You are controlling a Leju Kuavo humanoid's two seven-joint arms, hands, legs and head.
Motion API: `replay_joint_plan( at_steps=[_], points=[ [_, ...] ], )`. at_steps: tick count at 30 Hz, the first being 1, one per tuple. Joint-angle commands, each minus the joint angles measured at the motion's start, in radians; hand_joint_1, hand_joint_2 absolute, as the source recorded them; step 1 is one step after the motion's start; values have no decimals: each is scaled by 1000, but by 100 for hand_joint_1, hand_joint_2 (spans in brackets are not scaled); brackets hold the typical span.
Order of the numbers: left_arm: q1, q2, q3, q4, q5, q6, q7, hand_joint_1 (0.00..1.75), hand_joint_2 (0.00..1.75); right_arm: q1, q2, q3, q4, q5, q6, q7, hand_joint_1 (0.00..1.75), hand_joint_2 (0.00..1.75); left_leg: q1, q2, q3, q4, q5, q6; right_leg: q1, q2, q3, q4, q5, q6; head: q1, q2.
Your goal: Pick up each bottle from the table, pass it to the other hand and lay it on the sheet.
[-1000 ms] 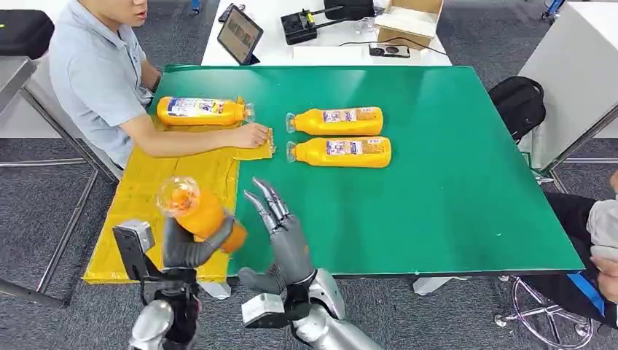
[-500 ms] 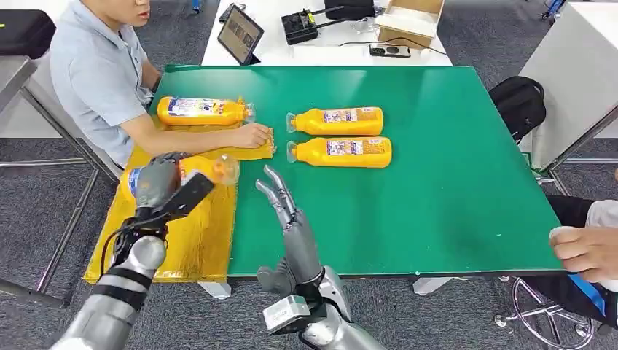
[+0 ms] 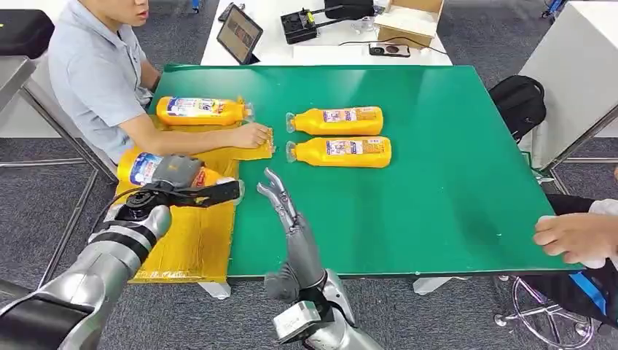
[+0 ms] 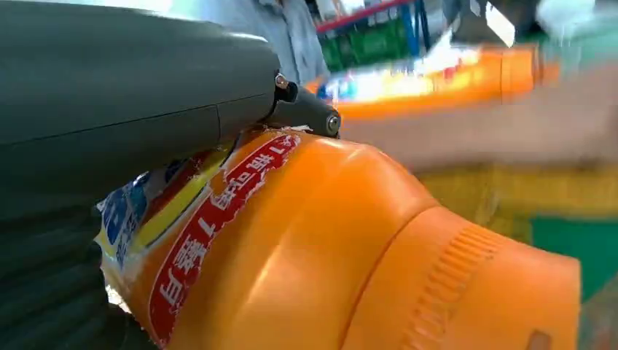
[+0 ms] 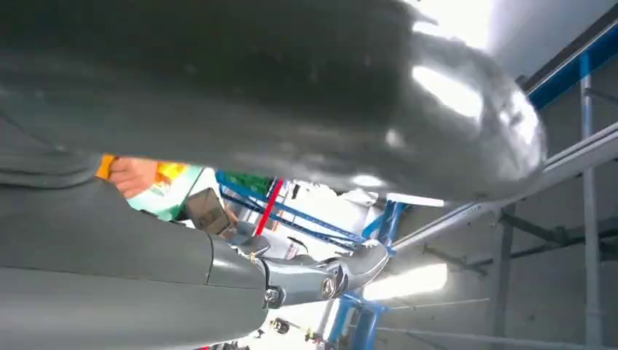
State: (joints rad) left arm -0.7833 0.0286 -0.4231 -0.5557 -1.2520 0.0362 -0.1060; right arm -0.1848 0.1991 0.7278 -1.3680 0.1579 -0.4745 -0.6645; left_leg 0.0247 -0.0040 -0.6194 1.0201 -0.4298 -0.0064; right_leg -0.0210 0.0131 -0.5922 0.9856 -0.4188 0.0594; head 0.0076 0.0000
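Observation:
My left hand (image 3: 177, 184) grips an orange bottle (image 3: 143, 168), lying sideways low over the yellow sheet (image 3: 188, 248) at the table's left side. Up close, the bottle (image 4: 306, 248) shows its red and blue label under my thumb (image 4: 116, 95). Another bottle (image 3: 198, 111) lies at the sheet's far end. Two more bottles (image 3: 335, 120) (image 3: 341, 152) lie side by side on the green table (image 3: 437, 182). My right hand (image 3: 289, 219) stands open with its fingers up near the table's front edge, holding nothing.
A seated person at the left rests a hand (image 3: 253, 135) on the sheet's far corner. Another person's hand (image 3: 576, 237) shows at the right edge. A white table with a tablet (image 3: 239, 33) and a box stands behind. A black backpack (image 3: 519, 102) sits to the right.
My left hand has carried the bottle away from the front edge and down over the sheet, turning it from upright to sideways. My right hand stays open. The person's hand at the right has come in.

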Motion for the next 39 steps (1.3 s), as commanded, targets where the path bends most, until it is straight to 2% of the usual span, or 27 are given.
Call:
replay_joint_plan(
  at_steps=[1, 3, 7, 8, 9, 10, 11, 22, 23, 24, 25, 32, 35, 39],
  points=[
    [-66, -90, -8, 194, 64, -90, 37, 145, 175, 13, -5, -56, 17, -33, 26, -34, 0, 0, 0, -2, 2, 0, 0, 1, 1, -3, 3, -1, -1, -2, 0, 0],
    [-64, -106, 48, 215, 126, -140, 46, 145, 175, 15, 2, -76, 35, -26, 22, -34, 0, 0, 0, -2, 3, -1, -1, 2, 1, -3, 5, -1, -1, -2, 0, 0],
    [-62, -109, 54, 216, 133, -142, 48, 145, 175, 14, 2, -78, 35, -23, 19, -34, 0, 0, 0, -1, 1, 0, 0, 1, 1, -1, 2, 0, 0, -1, 0, 0],
    [-55, -119, 76, 215, 157, -141, 50, 136, 175, 18, 1, -79, 30, -15, 9, -34, 0, 0, 0, -1, 3, 0, -1, 2, 1, -3, 4, -1, -1, -3, 0, 0],
    [-47, -125, 99, 215, 183, -145, 47, 117, 175, 22, 2, -81, 27, -20, 9, -34, 0, 0, 0, -1, 3, -1, 0, 1, 1, -3, 4, -1, -1, -2, 0, 0],
    [-42, -130, 122, 217, 207, -153, 50, 89, 175, 26, 3, -84, 33, -27, 14, -34, 0, 0, 0, -1, 4, -1, -1, 2, 1, -3, 5, -1, -1, -3, 0, 0],
    [-31, -134, 136, 216, 224, -156, 46, 77, 175, 30, 4, -87, 30, -30, 14, -34, 0, 0, 0, -1, 4, -1, -1, 2, 0, -2, 5, -1, -1, -2, 0, 0],
    [-31, -134, 136, 216, 224, -156, 46, 77, 175, 30, 4, -87, 30, -30, 14, -34, 0, 0, -1, 0, 5, -2, -1, 2, 0, -1, 6, -2, -1, -3, 0, 0],
    [-24, -135, 143, 211, 237, -167, 33, 35, 175, 31, 0, -84, 27, -17, 5, -34, 0, 0, -1, 0, 7, -2, -1, 2, 0, -2, 8, -2, -1, -3, 0, 0],
    [-18, -134, 139, 207, 237, -167, 30, 9, 175, 32, -2, -81, 24, -9, -3, -34, 0, 0, -1, -1, 6, -2, -1, 2, 0, -2, 8, -2, -1, -3, 0, 0],
    [-9, -131, 130, 203, 233, -163, 27, 0, 175, 39, 5, -84, 16, -4, -5, -34, 0, 0, -1, 0, 7, -2, -1, 2, 0, -2, 8, -2, -1, -3, 0, 0],
    [14, -144, 229, 197, 371, -220, -39, 0, 175, 45, 8, -71, 44, 3, -28, -34, 0, 0, -1, 1, 8, -3, -1, 2, 0, 0, 8, -2, -1, -3, 0, 0],
    [12, -145, 266, 158, 449, -242, -111, 0, 175, 36, -6, -72, 35, -17, -43, -34, 0, 0, -1, 0, 8, -3, -1, 2, 0, -2, 9, -2, -1, -3, 0, 0],
    [11, -145, 271, 152, 459, -246, -116, 0, 175, 35, -8, -73, 35, -18, -43, -34, 0, 0, -1, -1, 4, -1, 0, 2, 0, -2, 6, -1, 0, -2, 0, 0]
  ],
)
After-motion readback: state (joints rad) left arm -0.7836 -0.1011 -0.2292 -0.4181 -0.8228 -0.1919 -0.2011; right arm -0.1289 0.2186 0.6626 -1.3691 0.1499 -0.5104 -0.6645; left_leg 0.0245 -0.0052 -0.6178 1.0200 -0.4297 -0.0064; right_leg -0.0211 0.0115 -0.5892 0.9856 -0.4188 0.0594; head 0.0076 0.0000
